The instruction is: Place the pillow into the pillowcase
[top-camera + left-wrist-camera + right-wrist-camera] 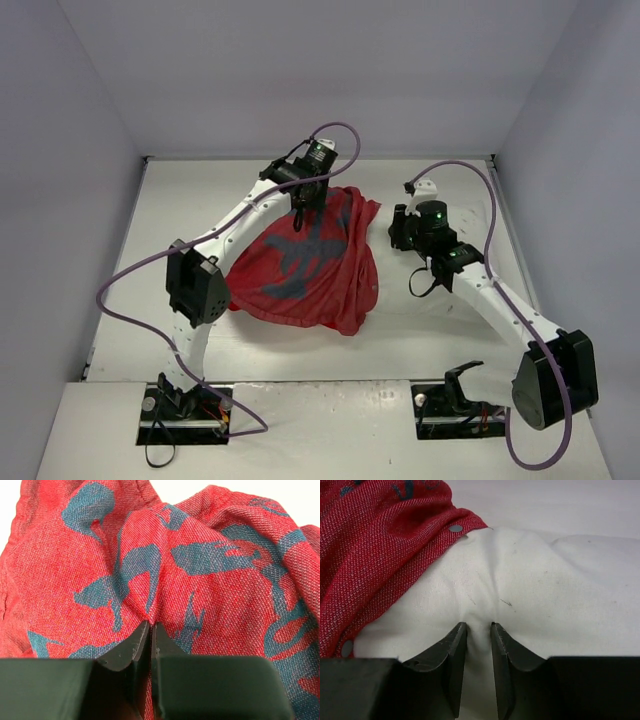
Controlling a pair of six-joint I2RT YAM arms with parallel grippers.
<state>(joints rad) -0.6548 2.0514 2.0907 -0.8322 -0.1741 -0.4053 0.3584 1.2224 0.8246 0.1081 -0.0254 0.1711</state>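
The red pillowcase (305,265) lies bunched mid-table, its duller side with bluish patches up. My left gripper (303,203) is at its far edge. In the left wrist view the left gripper (151,626) is shut on a raised fold of the pillowcase (210,580). My right gripper (398,235) is at the pillowcase's right edge. In the right wrist view the right gripper (479,626) pinches a fold of the white pillow (545,580), which sticks out of the pillowcase's snap-buttoned opening (380,550). In the top view much of the pillow lies outside the cover, to its right.
White walls enclose the table (180,210) at the back and on both sides. Purple cables (120,290) loop off both arms. The arm bases (185,405) stand at the near edge.
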